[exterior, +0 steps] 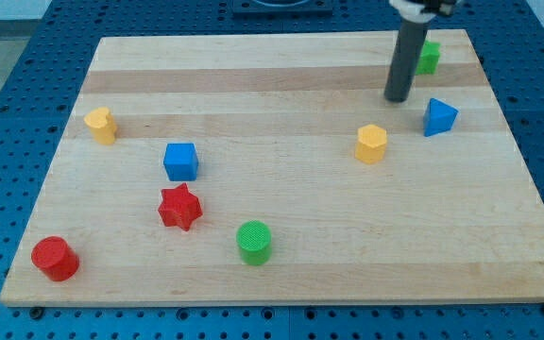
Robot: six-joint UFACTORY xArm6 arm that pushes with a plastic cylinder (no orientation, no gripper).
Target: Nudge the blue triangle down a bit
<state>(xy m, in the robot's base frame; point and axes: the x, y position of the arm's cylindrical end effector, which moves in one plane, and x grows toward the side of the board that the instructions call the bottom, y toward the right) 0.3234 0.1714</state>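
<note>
The blue triangle [438, 116] lies on the wooden board [281, 236] near the view's right edge. My tip [398, 98] stands a little to the triangle's upper left, apart from it. A yellow hexagon block [371, 144] sits below my tip and left of the triangle. A green block [429, 58] lies above the triangle, partly hidden behind the rod.
A blue cube [181, 161], a red star [179, 208], a green cylinder [254, 243], a red cylinder [55, 259] and a yellow block [101, 125] lie across the left and middle of the board.
</note>
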